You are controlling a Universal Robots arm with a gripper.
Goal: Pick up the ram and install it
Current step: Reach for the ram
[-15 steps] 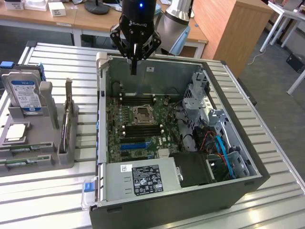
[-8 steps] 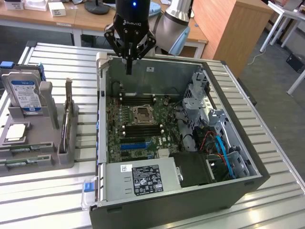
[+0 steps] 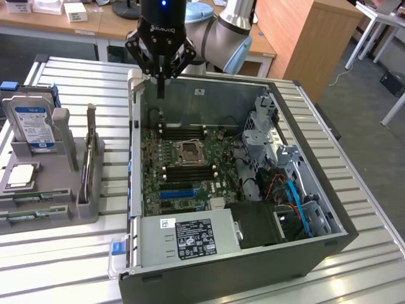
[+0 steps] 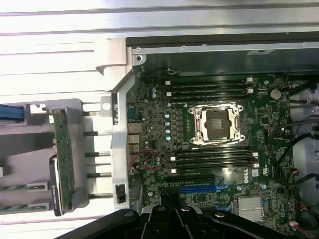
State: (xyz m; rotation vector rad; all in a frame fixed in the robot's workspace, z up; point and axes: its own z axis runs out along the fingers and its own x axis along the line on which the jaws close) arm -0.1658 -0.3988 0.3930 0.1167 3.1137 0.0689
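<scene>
Table (image 3: 354, 266) of metal slats carries all things. On it lies an open case (image 3: 221, 282), with the motherboard (image 3: 190, 171) (image 4: 279, 144) flat inside. Black memory slots (image 4: 214, 157) run on both sides of the CPU socket (image 4: 217, 122). Just beside the case, at the exterior view's left, stands a gray holder (image 3: 57, 177) (image 4: 79, 149). A hard drive (image 3: 33, 123) with a blue-white label leans upright at its far end, and a square CPU chip (image 3: 21, 175) lies flat nearer.

The arm (image 3: 237, 19) reaches in from behind. The gripper (image 3: 161, 94) (image 4: 172, 219) hangs over the far wall of the case, near the corner on the exterior view's left. Its fingers are pressed together and hold nothing.

The ram (image 3: 89, 142) (image 4: 62, 149) sticks stand on their long edges in slots of the holder, at its near end, apart from the gripper.
</scene>
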